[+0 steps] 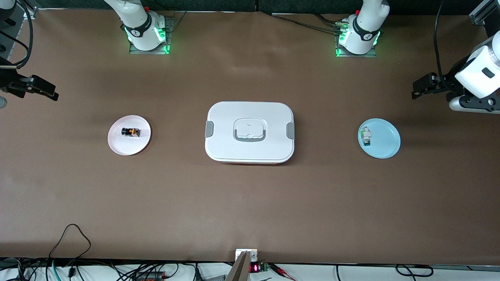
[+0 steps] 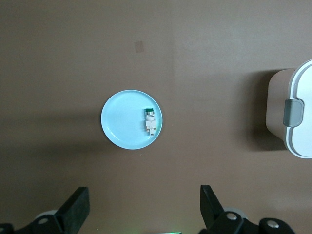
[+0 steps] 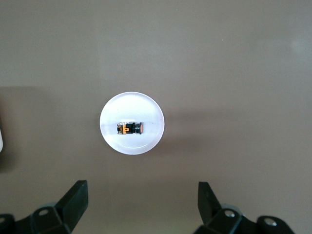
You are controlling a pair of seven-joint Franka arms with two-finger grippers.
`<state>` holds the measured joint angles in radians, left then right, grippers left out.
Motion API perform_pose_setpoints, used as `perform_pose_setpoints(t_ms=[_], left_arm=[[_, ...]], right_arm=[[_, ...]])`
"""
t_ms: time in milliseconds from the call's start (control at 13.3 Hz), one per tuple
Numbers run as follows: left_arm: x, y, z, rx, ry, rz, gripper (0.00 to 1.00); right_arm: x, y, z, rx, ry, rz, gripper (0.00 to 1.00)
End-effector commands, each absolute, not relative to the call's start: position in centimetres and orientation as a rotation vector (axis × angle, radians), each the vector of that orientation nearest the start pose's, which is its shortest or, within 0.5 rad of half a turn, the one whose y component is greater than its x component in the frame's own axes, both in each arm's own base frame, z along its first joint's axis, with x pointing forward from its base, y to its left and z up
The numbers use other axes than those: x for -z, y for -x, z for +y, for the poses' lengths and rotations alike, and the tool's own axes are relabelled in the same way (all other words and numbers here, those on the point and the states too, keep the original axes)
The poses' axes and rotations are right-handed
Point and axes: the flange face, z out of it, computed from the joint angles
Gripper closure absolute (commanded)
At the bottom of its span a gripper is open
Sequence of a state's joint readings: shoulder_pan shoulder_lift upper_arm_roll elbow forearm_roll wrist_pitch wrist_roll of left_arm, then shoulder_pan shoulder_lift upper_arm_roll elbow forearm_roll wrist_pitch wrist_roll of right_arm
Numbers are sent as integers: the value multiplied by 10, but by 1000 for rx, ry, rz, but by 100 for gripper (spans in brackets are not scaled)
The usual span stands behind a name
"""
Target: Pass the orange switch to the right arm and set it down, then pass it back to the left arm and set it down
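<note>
The orange switch [image 1: 130, 132] lies on its side on a small white plate [image 1: 121, 145] toward the right arm's end of the table. In the right wrist view the switch [image 3: 130, 128] sits mid-plate [image 3: 131, 105], apart from my right gripper [image 3: 142, 192], whose fingers stand wide open and empty. From the front, the right gripper [image 1: 49, 90] hovers over bare table at that end. The white lidded box [image 1: 250, 132] stands at the table's centre. My left gripper [image 1: 417, 89] hangs open and empty over the other end, with its fingers [image 2: 78, 204] spread wide.
A light blue plate [image 1: 384, 142] toward the left arm's end holds a white-and-green component [image 1: 366, 135]; the left wrist view shows this plate [image 2: 122, 119], the component [image 2: 149, 120] and a corner of the box [image 2: 292, 114]. Cables lie along the table edge nearest the front camera.
</note>
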<state>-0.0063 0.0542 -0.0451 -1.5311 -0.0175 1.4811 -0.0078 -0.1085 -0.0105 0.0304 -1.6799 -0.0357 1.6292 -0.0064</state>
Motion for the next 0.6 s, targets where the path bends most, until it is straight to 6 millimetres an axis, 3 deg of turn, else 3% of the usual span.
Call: perform_pose_setpoints(t_ms=[0, 527], left_arm=[[-609, -561, -28, -173, 3164, 85, 0], [-610, -562, -33, -122, 3151, 97, 0]], right_arm=[[-588, -546, -44, -126, 3165, 88, 0], [-581, -551, -46, -153, 3162, 90, 0]])
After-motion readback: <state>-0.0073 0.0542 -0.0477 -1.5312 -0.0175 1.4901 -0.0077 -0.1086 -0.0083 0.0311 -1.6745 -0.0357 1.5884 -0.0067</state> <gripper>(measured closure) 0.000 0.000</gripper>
